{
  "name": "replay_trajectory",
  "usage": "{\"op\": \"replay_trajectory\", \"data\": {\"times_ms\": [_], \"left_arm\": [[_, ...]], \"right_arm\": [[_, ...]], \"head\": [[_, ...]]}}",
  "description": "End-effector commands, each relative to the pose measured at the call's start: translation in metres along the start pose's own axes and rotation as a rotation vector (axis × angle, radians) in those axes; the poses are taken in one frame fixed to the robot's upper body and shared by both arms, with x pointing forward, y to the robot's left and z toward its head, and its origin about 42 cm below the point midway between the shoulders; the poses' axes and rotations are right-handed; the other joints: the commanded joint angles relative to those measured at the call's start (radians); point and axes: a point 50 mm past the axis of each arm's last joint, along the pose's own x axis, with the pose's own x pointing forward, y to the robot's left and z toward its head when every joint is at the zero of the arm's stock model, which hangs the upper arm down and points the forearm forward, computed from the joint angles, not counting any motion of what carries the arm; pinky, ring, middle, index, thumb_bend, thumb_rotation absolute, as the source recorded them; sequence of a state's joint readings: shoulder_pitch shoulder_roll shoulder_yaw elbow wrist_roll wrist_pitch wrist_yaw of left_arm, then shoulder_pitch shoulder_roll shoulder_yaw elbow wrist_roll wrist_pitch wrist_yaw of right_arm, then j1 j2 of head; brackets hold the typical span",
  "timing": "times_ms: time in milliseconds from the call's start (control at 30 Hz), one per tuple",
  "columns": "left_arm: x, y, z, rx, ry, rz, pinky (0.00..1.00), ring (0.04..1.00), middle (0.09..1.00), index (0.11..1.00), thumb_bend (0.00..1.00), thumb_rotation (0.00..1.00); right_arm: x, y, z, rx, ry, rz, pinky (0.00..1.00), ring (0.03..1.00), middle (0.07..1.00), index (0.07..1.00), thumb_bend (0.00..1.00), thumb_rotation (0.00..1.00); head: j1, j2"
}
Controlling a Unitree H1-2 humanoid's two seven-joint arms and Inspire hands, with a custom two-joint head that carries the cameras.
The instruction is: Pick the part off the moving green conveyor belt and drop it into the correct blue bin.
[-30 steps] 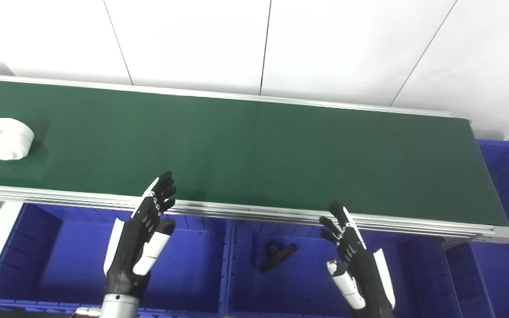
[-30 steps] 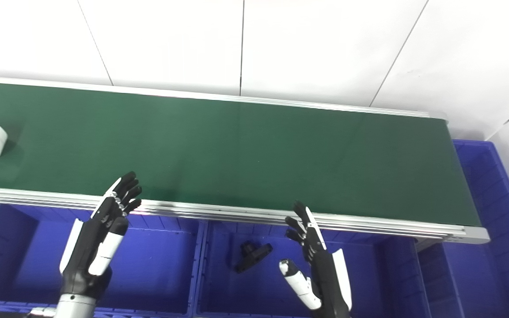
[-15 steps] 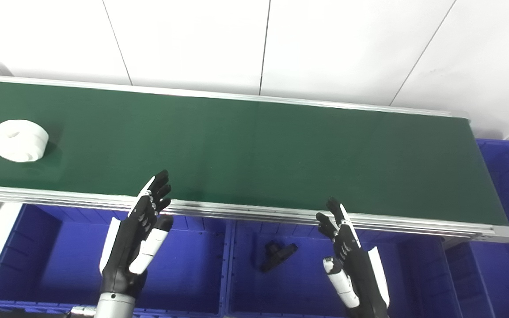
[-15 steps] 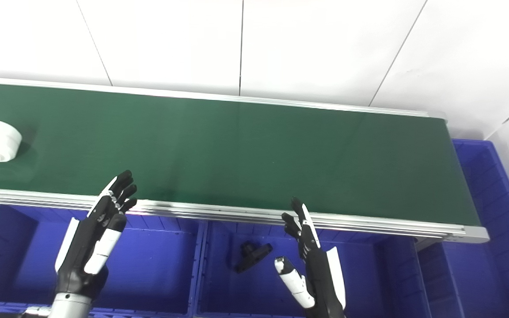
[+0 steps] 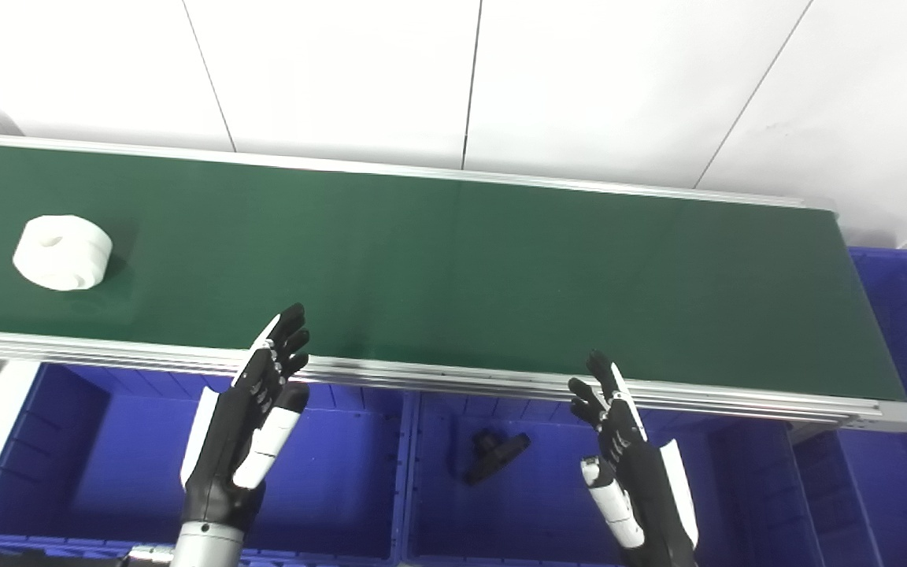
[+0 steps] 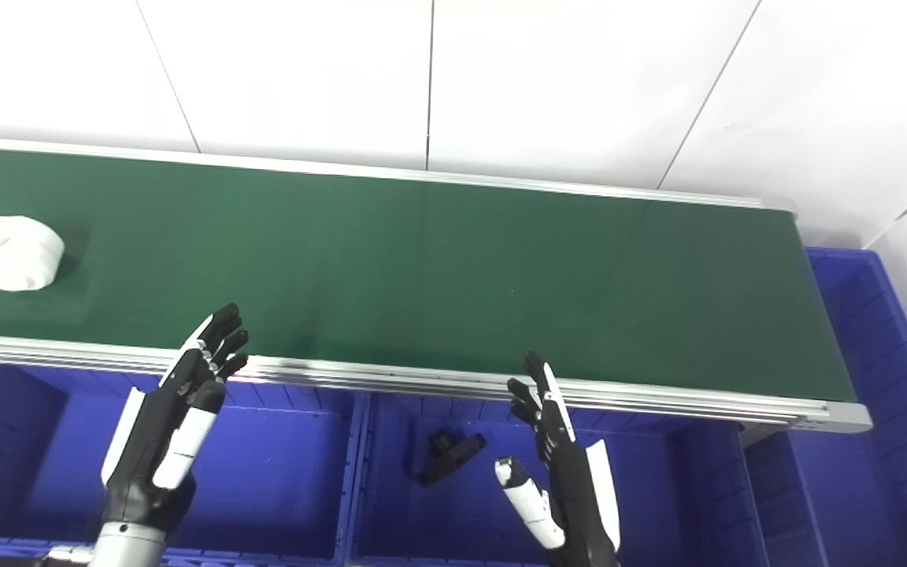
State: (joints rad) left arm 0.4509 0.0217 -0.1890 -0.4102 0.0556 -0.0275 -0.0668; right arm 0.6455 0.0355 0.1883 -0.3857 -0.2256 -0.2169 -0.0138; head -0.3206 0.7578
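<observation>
The white part (image 5: 62, 252) lies on the belt (image 5: 453, 268), well left of our left hand (image 5: 253, 417), the nearer one; both hands' fingers (image 5: 288, 346) are apart, empty.

white part (image 5: 62, 253) | carried rightward along belt (image 5: 453, 268) since earlier

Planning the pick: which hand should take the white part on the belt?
Left. The white part lies at the belt's left end, nearer the open left hand; the right hand, also open, is farther.

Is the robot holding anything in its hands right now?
No. The left hand and right hand are both open and empty; the white part lies untouched on the belt.
</observation>
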Motion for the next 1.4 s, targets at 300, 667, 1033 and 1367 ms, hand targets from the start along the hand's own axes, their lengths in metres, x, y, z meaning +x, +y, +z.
{"op": "replay_trajectory", "data": {"times_ms": [300, 667, 1033, 1367], "left_arm": [[-0.002, -0.001, 0.013, -0.005, -0.059, 0.015, 0.90, 0.919, 0.939, 0.915, 0.50, 0.84], [-0.009, -0.007, 0.010, -0.019, -0.047, -0.006, 0.95, 0.948, 0.969, 0.955, 0.50, 0.82], [-0.004, -0.020, -0.004, -0.017, -0.027, -0.005, 0.93, 0.937, 0.952, 0.938, 0.50, 0.81], [0.004, -0.047, -0.024, -0.013, -0.009, -0.001, 0.85, 0.886, 0.919, 0.867, 0.47, 0.60]], "right_arm": [[0.009, -0.004, 0.003, -0.020, -0.065, -0.036, 1.00, 1.000, 1.000, 1.000, 0.80, 0.93], [0.012, -0.005, 0.002, -0.013, -0.060, -0.040, 1.00, 1.000, 1.000, 1.000, 0.80, 0.95], [0.010, -0.018, -0.015, -0.008, -0.057, -0.018, 1.00, 1.000, 1.000, 1.000, 0.79, 0.96], [0.006, -0.046, -0.050, -0.021, -0.049, 0.003, 1.00, 1.000, 1.000, 1.000, 0.81, 1.00]], "head": [[0.001, 0.001], [0.012, -0.004], [0.182, -0.085], [0.353, -0.225]]}}
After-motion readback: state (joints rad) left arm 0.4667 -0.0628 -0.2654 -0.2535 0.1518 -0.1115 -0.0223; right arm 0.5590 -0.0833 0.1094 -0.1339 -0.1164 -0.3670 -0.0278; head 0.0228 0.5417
